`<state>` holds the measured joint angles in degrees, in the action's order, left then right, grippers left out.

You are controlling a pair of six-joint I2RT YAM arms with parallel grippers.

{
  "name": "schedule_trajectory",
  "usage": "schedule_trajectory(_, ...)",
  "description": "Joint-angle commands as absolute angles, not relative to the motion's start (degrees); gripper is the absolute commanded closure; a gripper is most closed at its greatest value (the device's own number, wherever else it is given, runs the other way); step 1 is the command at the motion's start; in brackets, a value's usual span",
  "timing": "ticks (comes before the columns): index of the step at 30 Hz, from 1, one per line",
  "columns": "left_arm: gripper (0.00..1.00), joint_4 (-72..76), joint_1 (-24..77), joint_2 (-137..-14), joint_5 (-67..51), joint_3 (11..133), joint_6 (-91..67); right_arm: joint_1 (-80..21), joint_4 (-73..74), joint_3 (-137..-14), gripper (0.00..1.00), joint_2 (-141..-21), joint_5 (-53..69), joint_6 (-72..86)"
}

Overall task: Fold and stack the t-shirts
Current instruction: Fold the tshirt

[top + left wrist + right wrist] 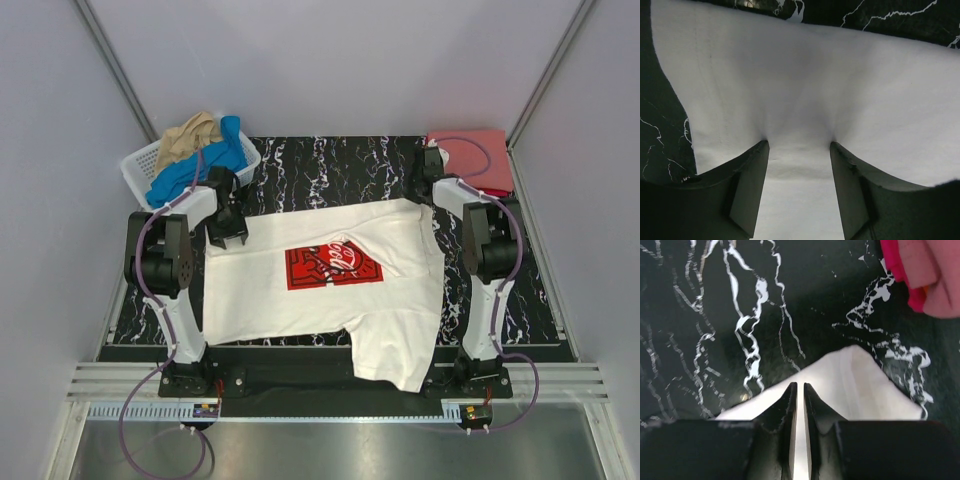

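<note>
A white t-shirt [320,300] with a red chest print [333,266] lies spread on the black marbled mat, its lower right part hanging over the near edge. My left gripper [228,238] is at its far left corner. In the left wrist view the gripper [798,144] is part open, its jaws apart and pressed onto the white cloth [800,75]. My right gripper [428,192] is at the far right corner. In the right wrist view the gripper [800,385] is shut and empty, just over the white cloth [865,390]. A folded red t-shirt [480,155] lies at the back right.
A white lattice basket [140,165] at the back left holds a blue t-shirt [195,170] and a tan one [190,135]. The red t-shirt [925,275] lies just beyond my right gripper. Grey walls stand on three sides of the mat [330,165].
</note>
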<state>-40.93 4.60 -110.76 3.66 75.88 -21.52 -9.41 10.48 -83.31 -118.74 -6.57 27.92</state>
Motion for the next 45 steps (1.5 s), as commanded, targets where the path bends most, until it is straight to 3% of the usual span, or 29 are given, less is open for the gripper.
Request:
schedule_trajectory(1, 0.41, -40.25, 3.87, -112.23, 6.32, 77.60, -21.80, -7.48, 12.83, -87.97, 0.84, -123.99, -7.12, 26.37)
schedule_trajectory(11, 0.41, -40.43, 2.81, -113.11, 5.63, 78.84, -22.76, -5.80, 15.64, -98.69, 0.84, -132.71, -3.00, 28.04)
schedule_trajectory(18, 0.41, -41.92, 2.64, -111.46, 1.33, 83.40, -21.97, -5.71, 20.55, -113.63, 0.84, -139.57, 1.41, 26.98)
schedule_trajectory(21, 0.41, -41.92, 4.13, -105.31, 0.27, 83.23, -21.27, -5.45, 23.98, -115.92, 0.80, -135.90, -0.61, 27.42)
schedule_trajectory(25, 0.41, -40.17, 10.96, -96.35, -5.00, 82.53, -23.20, -4.92, 28.20, -113.82, 0.65, -127.28, -6.40, 29.61)
schedule_trajectory(28, 0.42, -34.74, 16.76, -92.65, -10.00, 79.99, -27.85, -4.83, 34.26, -107.95, 0.64, -118.94, -9.58, 33.04)
schedule_trajectory(31, 0.44, -26.21, 22.73, -91.67, -14.93, 76.47, -33.47, -4.83, 36.82, -93.82, 0.63, -107.52, -8.61, 38.48)
schedule_trajectory(36, 0.46, -16.37, 31.45, -96.49, -15.29, 76.46, -37.96, -4.75, 37.18, -69.37, 0.53, -90.48, -5.46, 45.25)
schedule_trajectory(45, 0.48, -3.78, 40.25, -110.72, -15.64, 77.69, -42.36, -4.83, 34.81, -51.77, 0.58, -80.51, -1.67, 47.11)
